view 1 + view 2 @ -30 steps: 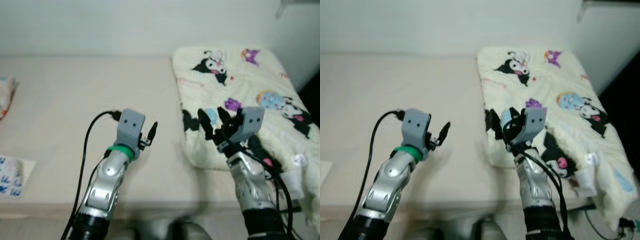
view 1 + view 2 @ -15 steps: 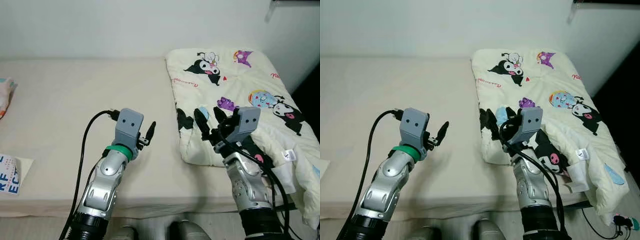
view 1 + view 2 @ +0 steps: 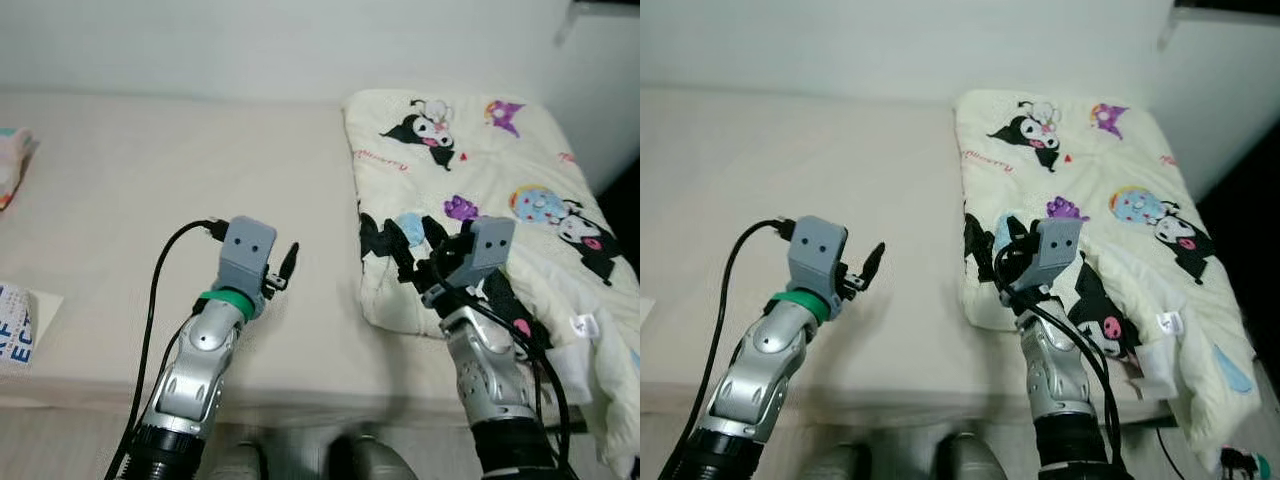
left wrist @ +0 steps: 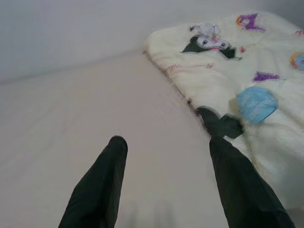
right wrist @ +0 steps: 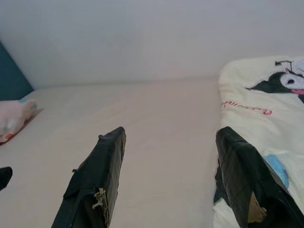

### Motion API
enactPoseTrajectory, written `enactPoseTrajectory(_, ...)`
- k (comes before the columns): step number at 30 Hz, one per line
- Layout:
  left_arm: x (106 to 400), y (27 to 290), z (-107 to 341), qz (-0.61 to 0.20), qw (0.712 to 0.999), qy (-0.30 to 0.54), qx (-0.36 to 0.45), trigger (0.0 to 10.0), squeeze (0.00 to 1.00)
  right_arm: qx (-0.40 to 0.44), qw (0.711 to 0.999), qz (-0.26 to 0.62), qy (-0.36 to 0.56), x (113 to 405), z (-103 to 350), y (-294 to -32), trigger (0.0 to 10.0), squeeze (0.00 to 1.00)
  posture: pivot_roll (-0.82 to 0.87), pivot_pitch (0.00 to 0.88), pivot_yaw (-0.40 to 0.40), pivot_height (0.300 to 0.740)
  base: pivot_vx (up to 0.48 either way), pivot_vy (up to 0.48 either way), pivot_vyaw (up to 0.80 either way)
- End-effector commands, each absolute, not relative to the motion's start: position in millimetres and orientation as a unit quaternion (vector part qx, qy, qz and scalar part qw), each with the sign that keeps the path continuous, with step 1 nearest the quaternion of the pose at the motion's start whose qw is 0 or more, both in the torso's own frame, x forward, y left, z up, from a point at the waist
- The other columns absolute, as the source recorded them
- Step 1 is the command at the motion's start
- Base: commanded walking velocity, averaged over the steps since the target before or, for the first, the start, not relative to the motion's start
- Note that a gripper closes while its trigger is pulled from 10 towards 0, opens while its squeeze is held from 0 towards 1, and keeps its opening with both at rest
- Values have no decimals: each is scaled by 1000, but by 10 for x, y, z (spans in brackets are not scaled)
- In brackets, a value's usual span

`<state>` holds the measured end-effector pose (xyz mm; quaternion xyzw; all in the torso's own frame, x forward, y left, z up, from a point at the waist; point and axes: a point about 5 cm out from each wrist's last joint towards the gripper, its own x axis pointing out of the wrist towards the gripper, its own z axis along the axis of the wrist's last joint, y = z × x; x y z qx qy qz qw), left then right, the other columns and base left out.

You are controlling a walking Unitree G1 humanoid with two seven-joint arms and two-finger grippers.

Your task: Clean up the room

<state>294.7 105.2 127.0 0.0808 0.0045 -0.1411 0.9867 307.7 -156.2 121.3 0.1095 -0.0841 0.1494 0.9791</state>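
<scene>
the robot stands at the edge of the bed (image 3: pixel 150 200), both arms raised over it, so the step in hand looks like the approach to the folded blanket (image 3: pixel 480 180). the blanket, cream with cartoon prints, lies on the right part of the bed, its far end near the wall (image 3: pixel 250 40). the right tool (image 3: pixel 418 246) hovers over the blanket's near left corner, fingers spread apart and holding nothing. the left tool (image 4: pixel 166 161) hangs above bare sheet just beside the blanket, also spread and empty. next, the right tool likely needs to drop onto the blanket's edge and close. a printed paper (image 3: pixel 20 335) lies at the bed's left edge.
</scene>
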Motion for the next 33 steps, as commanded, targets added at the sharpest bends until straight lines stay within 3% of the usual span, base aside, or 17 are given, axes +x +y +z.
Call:
enactPoseTrajectory(1, 2927, 1031, 1228, -147, 986, 14, 80, 10000, 0, 112, 980, 144, -79, 3063, 1184, -1581, 10000, 0, 12, 40, 41, 740, 0, -334, 0)
enactPoseTrajectory(5, 2927, 1031, 1228, -146, 986, 14, 81, 10000, 0, 112, 980, 144, -79, 3064, 1186, -1585, 10000, 0, 13, 40, 41, 740, 0, -289, 0)
enactPoseTrajectory(30, 2940, 1035, 1202, -147, 985, 24, 83, 10000, 0, 112, 983, 125, -68, 3075, 1144, -1619, 10000, 0, 14, 41, 44, 740, 0, 0, 0)
enactPoseTrajectory(33, 2921, 1007, 1113, -166, 981, 39, 89, 10000, 0, 111, 985, 113, -66, 3075, 1118, -1641, 10000, 0, 14, 41, 45, 725, 0, 0, 0)
